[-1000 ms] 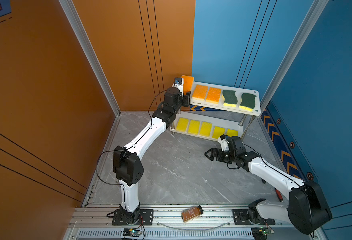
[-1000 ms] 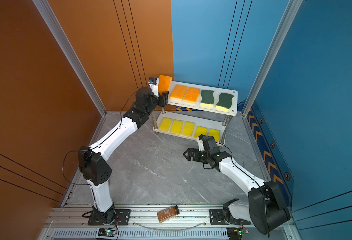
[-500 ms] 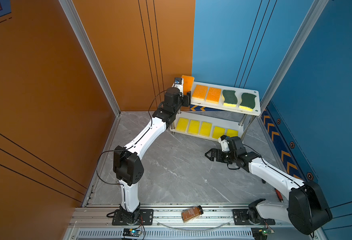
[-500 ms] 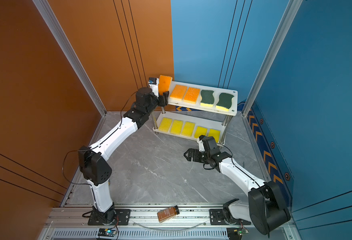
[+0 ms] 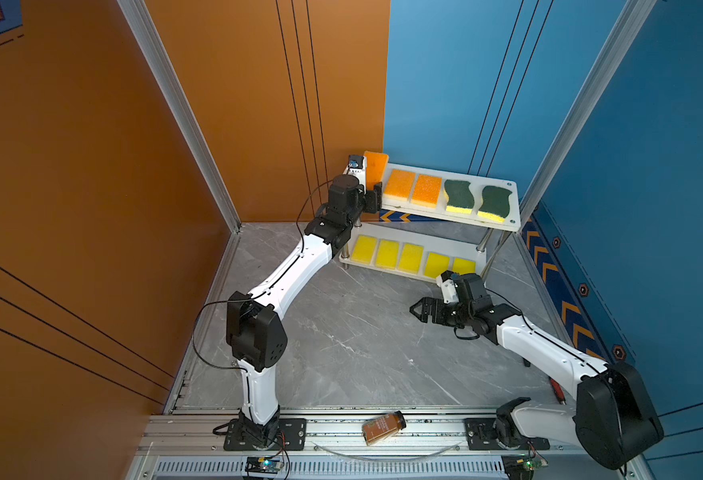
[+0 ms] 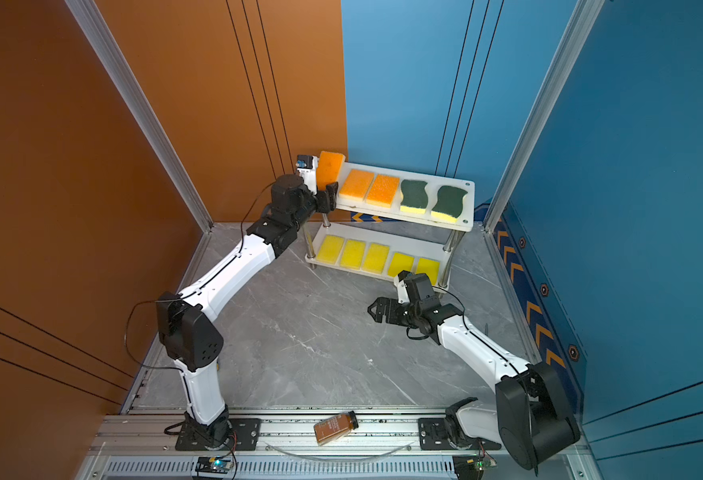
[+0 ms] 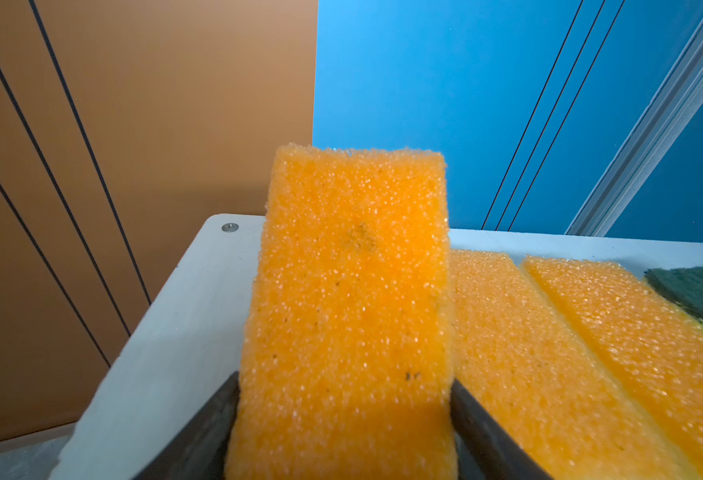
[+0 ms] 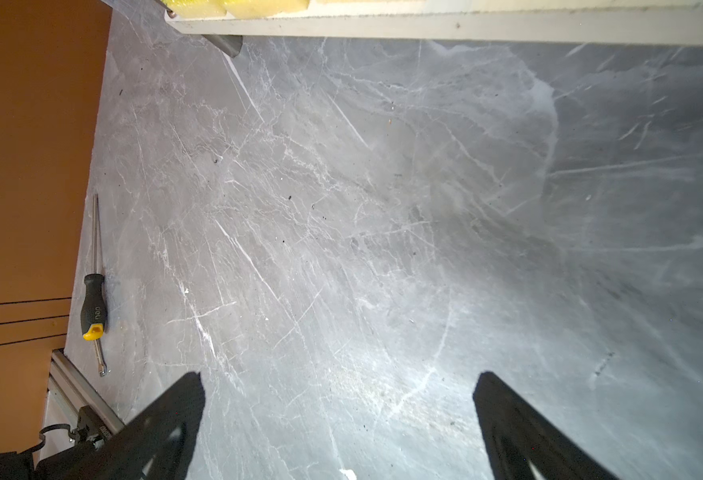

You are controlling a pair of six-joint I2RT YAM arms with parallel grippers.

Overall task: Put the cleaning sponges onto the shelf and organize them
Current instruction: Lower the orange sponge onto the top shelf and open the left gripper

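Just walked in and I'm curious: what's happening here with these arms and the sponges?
Two robot arms are tidying sponges onto a small white shelf. The left gripper holds an orange sponge tilted up at the end of the top board, beside two flat orange sponges and two green sponges. Five yellow sponges line the lower board. The right gripper hangs open and empty above the grey tabletop.

Orange sponge (image 7: 347,316) upright in claw (image 7: 343,388)

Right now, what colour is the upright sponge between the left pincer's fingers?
Orange. The upright sponge shows best in the left wrist view.
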